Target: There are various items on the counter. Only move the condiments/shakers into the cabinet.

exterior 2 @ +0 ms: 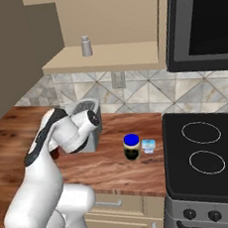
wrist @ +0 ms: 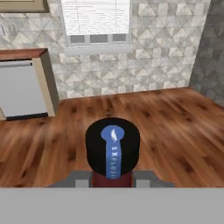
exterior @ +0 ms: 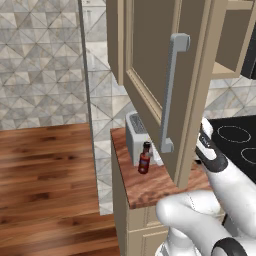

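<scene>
A small dark red sauce bottle (exterior: 144, 159) with a black cap is held upright above the wood-grain table (exterior: 155, 187), just in front of the silver toaster (exterior: 135, 134) and near the table's left end. Its long axis runs straight up, cap at the top, base clear of the wood. In the hand view the same bottle's black cap (wrist: 112, 151) sits right in front of the camera, a blue label strip running down it, and the hand (wrist: 112, 180) has its two finger tips drawn in narrow against the red neck on either side, so it appears to be gripping the bottle just below the cap. Holding it high and from the side likely keeps the bottle vertical in the air. In the right base view the white arm bends low across the table toward the toaster (exterior 2: 89, 119), and the bottle is hidden behind it. Above, the tan wall cabinet (exterior 2: 105, 62) stands open, its panelled door (exterior: 165, 75) with the long grey bar handle swung out over the table; a pale grey shaker (exterior 2: 86, 45) stands upright on its shelf. Farther right on the table, a dark jar with a blue lid (exterior 2: 132, 147) and a small pale container (exterior 2: 149, 145) stand close together beside the black stovetop (exterior 2: 204, 151).
</scene>
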Controlling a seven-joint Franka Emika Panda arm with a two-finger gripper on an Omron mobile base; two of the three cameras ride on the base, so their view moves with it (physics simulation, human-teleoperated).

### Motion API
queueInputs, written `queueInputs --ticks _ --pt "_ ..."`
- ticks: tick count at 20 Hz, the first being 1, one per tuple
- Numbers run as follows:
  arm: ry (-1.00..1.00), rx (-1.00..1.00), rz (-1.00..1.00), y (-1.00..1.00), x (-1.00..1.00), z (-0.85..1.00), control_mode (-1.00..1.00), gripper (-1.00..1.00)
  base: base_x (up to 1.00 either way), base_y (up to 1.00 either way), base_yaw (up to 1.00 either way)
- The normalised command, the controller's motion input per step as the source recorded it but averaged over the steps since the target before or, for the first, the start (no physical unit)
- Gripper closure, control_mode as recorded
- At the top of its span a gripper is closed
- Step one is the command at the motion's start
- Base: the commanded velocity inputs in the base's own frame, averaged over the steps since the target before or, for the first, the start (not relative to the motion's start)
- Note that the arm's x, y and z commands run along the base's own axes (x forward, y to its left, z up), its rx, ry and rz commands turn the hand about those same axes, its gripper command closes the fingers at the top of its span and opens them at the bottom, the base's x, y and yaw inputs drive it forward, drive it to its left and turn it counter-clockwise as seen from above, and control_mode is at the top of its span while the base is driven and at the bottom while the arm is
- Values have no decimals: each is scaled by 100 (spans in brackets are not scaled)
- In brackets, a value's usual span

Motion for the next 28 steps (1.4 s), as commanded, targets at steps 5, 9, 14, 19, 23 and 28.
queueInputs --ticks 5,9,14,19,23,28 --pt "-9 -1 -26 0 -48 100 -100 100 0 0 0" --pt "-5 -3 -28 0 -62 100 -100 100 0 0 0" --pt "0 -3 -28 -4 -60 100 -100 100 0 0 0" --pt "4 -4 -27 -38 -69 100 -100 100 0 0 0" --pt "12 -3 -28 -90 -70 92 -100 100 0 0 0" --pt "1 -2 -17 -28 -12 39 -100 100 0 0 0"
